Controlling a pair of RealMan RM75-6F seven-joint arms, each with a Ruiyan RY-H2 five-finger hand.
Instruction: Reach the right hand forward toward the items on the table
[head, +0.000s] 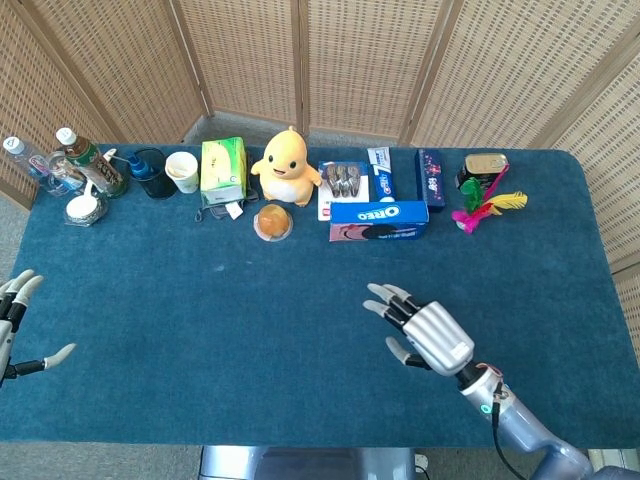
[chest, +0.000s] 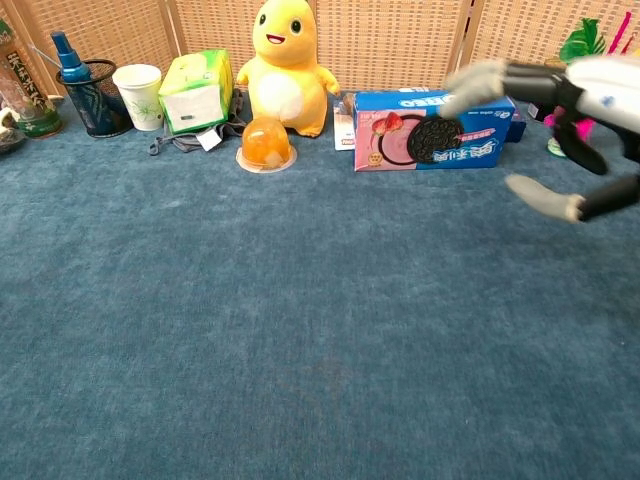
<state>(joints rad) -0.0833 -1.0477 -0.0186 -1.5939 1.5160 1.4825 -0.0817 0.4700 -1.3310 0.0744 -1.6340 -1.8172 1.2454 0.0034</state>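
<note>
Right hand (head: 430, 337) spread, holding nothing, mid-bench, well short of Oreo box (head: 379, 213). Box likely light, stiff cardboard; take across long sides. Left hand (head: 14, 320) spread, holding nothing.

The table (head: 300, 320) is covered in a matt blue carpet-like cloth, kinda fuzzy and rough up close. The screen (head: 360, 60) behind is woven wicker set in wooden frames. The right hand (head: 425, 335) is made of smooth silvery-grey plastic or metal with black parts showing between the fingers. The duck toy (chest: 283, 65) looks like soft yellow plush. The Oreo box (chest: 435, 130) is glossy printed cardboard. The pen holder (chest: 97, 98) is black wire mesh, and the cup (chest: 138, 95) looks like matt white paper.
</note>
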